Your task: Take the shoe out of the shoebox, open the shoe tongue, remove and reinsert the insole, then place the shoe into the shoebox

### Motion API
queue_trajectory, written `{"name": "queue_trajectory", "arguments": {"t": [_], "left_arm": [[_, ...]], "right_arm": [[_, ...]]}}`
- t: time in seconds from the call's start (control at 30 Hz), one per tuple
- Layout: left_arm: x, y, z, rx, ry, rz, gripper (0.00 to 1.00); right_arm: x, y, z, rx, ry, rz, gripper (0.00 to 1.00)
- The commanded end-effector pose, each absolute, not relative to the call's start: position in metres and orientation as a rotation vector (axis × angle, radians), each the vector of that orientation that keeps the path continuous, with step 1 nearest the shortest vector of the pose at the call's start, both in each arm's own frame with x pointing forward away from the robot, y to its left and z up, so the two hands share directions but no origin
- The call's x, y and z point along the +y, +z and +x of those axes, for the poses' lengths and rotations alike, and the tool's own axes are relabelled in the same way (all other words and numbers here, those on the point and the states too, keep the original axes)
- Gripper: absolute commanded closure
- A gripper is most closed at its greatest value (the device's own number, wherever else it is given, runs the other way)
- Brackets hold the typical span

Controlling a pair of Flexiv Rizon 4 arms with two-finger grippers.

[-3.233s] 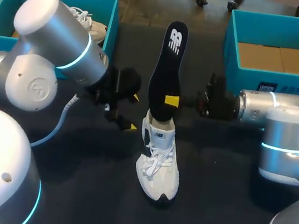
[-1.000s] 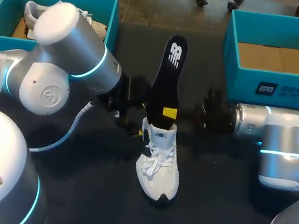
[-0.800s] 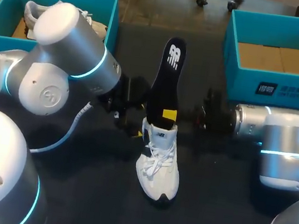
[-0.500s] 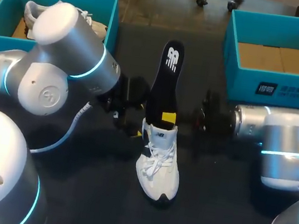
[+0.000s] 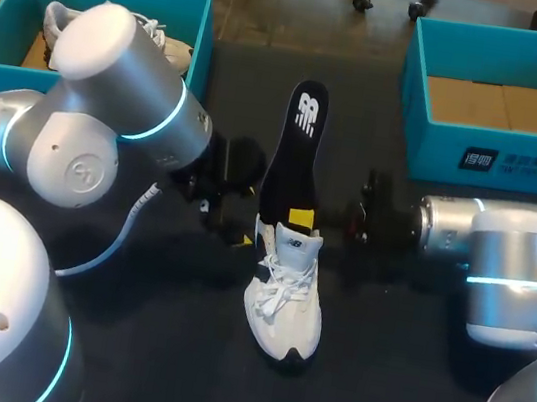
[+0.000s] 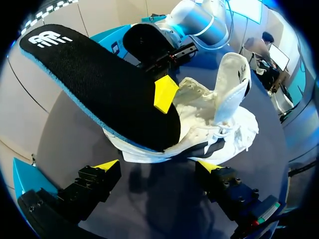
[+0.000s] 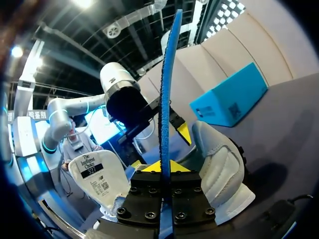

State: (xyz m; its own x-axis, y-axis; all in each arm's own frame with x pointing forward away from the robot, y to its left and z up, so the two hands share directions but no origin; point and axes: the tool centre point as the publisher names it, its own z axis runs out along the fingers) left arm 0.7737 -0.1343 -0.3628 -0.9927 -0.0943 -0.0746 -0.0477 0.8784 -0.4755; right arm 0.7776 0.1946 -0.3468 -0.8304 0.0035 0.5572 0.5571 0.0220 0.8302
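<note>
The white shoe point(image 5: 285, 295) is out of the box, sitting upright on its sole in the middle of the dark table point(image 5: 156, 346), toe pointing back toward the robot. The black insole point(image 5: 294, 154) stands nearly straight up out of the heel opening, with only its lower end inside the shoe. From this alone it's hard to say if it's coming out or going in, but it looks like the reinsert step.

The right gripper point(image 7: 162, 168) is clamped on the insole low down, one finger on each flat face, just above the collar. The left gripper point(image 6: 158, 167) has its fingers spread wide with nothing in them, and it sits right beside the heel on the shoe's other side.

To do this well, the left one probably wants to brace the heel so the shoe doesn't skid or tip. The right one should then lean the insole toward the toe and slide it in at a shallow angle rather than shoving it straight down. What looks like the tongue point(image 7: 94, 174) is flipped forward with its label showing, so the opening seems clear enough.

Material-wise, the insole is thin and bendy, with a textured black fabric top and a blue foam edge, so it'll likely buckle if pushed from too high up. The shoe is soft and padded, with loose laces that could snag.

Further out, a teal shoebox point(image 5: 1, 30) on the left holds another shoe point(image 5: 161, 41), and a second teal box point(image 5: 497, 159) on the right has only a cardboard liner point(image 5: 500, 104) in it.
</note>
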Motion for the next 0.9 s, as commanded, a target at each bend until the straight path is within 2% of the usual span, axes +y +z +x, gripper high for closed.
{"name": "queue_trajectory", "arguments": {"t": [0.03,0.07,0.13,0.5,0.67,0.9], "left_arm": [[-0.132,-0.359,0.773,2.954,-0.737,-0.105,0.0],[-0.132,-0.359,0.773,2.953,-0.736,-0.104,0.0],[-0.132,-0.359,0.772,2.954,-0.734,-0.101,0.0],[-0.132,-0.362,0.768,2.965,-0.727,-0.095,0.0],[-0.134,-0.363,0.766,2.968,-0.724,-0.089,0.0],[-0.135,-0.366,0.765,2.974,-0.724,-0.098,0.0]], "right_arm": [[0.199,-0.349,0.774,-1.914,-1.866,-0.57,0.87],[0.199,-0.348,0.774,-1.917,-1.867,-0.568,0.77],[0.199,-0.347,0.774,-1.92,-1.869,-0.566,0.74],[0.198,-0.34,0.776,-1.944,-1.888,-0.548,0.74],[0.196,-0.335,0.778,-1.954,-1.898,-0.535,0.69],[0.194,-0.333,0.781,-1.958,-1.91,-0.529,0.69]]}}
